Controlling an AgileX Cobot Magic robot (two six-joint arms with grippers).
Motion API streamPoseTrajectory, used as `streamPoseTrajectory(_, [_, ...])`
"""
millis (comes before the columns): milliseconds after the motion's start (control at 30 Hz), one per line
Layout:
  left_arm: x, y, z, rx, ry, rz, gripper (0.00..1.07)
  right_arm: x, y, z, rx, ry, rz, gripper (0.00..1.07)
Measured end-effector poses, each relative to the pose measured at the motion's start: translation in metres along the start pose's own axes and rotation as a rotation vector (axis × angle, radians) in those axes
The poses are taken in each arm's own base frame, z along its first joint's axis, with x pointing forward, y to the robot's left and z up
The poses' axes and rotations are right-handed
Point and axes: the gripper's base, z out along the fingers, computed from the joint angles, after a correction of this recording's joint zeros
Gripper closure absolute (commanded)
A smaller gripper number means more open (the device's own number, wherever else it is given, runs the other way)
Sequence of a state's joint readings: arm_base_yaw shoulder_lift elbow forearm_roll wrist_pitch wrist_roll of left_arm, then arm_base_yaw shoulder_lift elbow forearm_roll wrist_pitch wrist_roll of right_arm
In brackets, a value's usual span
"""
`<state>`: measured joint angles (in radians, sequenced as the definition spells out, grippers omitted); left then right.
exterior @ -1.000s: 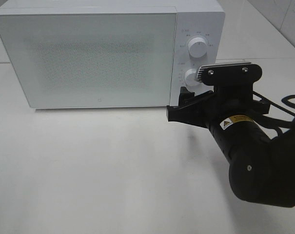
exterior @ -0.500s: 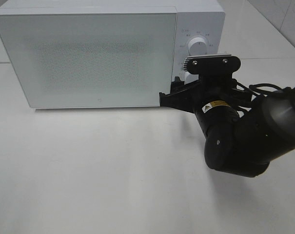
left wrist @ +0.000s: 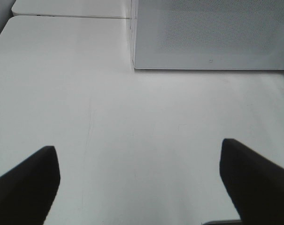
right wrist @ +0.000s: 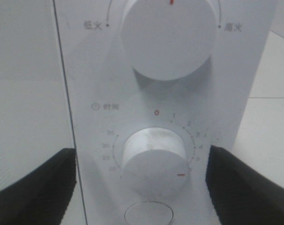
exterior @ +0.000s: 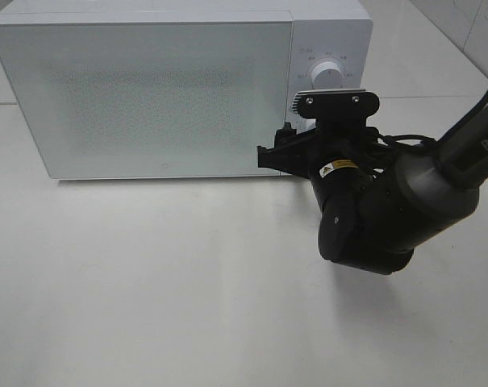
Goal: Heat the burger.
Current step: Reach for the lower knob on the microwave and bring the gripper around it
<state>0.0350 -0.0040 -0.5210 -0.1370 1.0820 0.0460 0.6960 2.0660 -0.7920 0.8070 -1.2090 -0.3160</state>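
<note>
The burger shows in no view. The white microwave (exterior: 147, 89) stands at the back with its door shut. My right gripper (exterior: 285, 151) is at the microwave's control panel. In the right wrist view it (right wrist: 142, 187) is open, with its two dark fingers (right wrist: 34, 187) on either side of the lower timer knob (right wrist: 153, 159) and apart from it. The knob's red mark points to the lower right of its dial. The upper power knob (right wrist: 170, 33) is above it. My left gripper (left wrist: 139, 187) is open and empty over bare table, facing the microwave's front (left wrist: 212, 37).
The microwave's round door button (right wrist: 149, 215) sits just below the timer knob. The white table (exterior: 147, 282) stretches in front of the microwave. My right arm (exterior: 389, 201) reaches in from the right edge. A tiled wall (exterior: 469, 24) rises at the back right.
My right gripper has moved left and closer to the control panel, now covering the lower knob in the high view. The arm's wrist has swung inward. The microwave has not moved.
</note>
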Motion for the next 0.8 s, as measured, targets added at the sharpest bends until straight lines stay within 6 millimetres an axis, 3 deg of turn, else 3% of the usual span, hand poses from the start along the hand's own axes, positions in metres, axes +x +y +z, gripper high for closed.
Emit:
streamPoseTrajectory(433, [0.0,0.0,0.0,0.0,0.0,0.0,0.22,-0.0011,-0.0038,0.0051,0.017,-0.004,0.016,0.37])
streamPoseTrajectory(567, [0.0,0.0,0.0,0.0,0.0,0.0,0.22,-0.0011,-0.0038,0.0051,0.017,-0.004,0.032,0.45])
streamPoseTrajectory(667, [0.0,0.0,0.0,0.0,0.0,0.0,0.22,0.0008,-0.0036,0.0056,0.017,-0.001,0.028,0.56])
streamPoseTrajectory(700, [0.0,0.0,0.0,0.0,0.0,0.0,0.22,0.0024,-0.0033,0.0059,0.014,0.002,0.023,0.68])
streamPoseTrajectory(800, [0.0,0.0,0.0,0.0,0.0,0.0,0.22,0.0028,-0.0032,0.006,0.013,0.003,0.022,0.74])
